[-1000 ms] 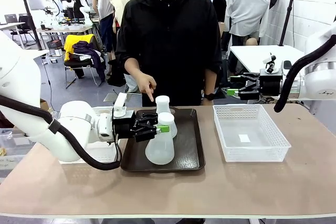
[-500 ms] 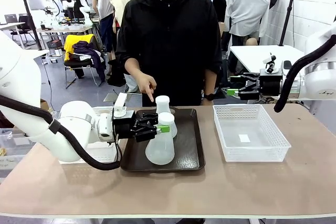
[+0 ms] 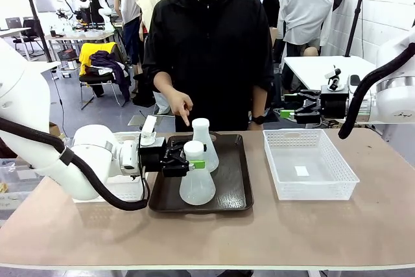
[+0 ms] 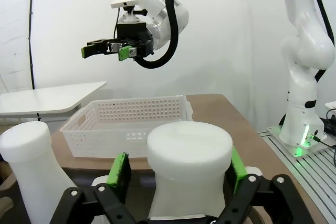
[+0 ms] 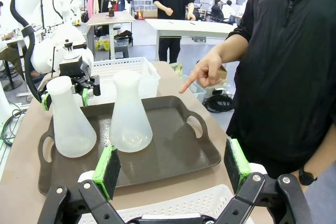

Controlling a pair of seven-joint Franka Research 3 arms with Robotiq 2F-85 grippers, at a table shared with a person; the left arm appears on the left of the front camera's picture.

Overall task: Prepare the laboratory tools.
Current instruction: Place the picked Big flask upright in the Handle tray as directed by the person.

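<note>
Standing on the brown tray (image 3: pixel 237 194), two flasks: near flask (image 3: pixel 196 174) and far flask (image 3: pixel 203 145); left gripper (image 3: pixel 189 160) jaws parted around the near neck. Left wrist: pads (image 4: pixel 120 173) flank that neck (image 4: pixel 189 169) with slight gaps — light, smooth plastic, probably best gripped there. Right wrist: right gripper (image 5: pixel 172 170) spread empty.

- Near flask (image 3: pixel 196 177): you see a frosted-white conical vessel, upright on the dark tray (image 3: pixel 237 196), its neck between the left gripper's (image 3: pixel 188 159) parted green pads.
- Far flask (image 3: pixel 203 144): same form, upright just behind it on that tray.
</note>
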